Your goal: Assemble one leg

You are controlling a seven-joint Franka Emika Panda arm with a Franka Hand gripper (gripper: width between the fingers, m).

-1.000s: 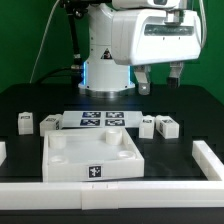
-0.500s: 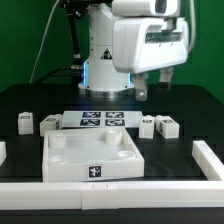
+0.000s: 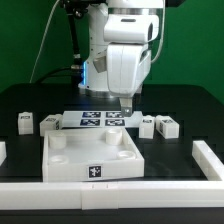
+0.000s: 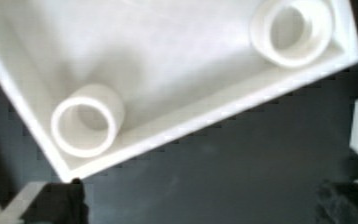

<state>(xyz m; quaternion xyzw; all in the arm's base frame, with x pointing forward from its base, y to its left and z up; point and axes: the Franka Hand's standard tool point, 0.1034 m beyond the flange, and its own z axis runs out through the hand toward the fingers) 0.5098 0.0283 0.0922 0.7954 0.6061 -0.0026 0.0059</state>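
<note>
Arm [image 3: 125, 55] has swung over and dropped in the last second. The claw [image 3: 127, 104] was in the upper right of the exterior view, and now it hangs mid-frame just above the marker board [image 3: 100, 120]. It's open. Nearest leg [image 3: 147, 127] sits on the table [image 3: 190, 110] right of centre, untouched, with a second leg [image 3: 165, 126] beside it. Wrist view catches the tray top [image 4: 176, 60], the fingers and some of the table. Looks like it's lining up for a grab, nothing picked yet.

A robotics lab: marker board [image 3: 103, 120], black table [image 3: 40, 98], green backdrop [image 3: 15, 40].
</note>
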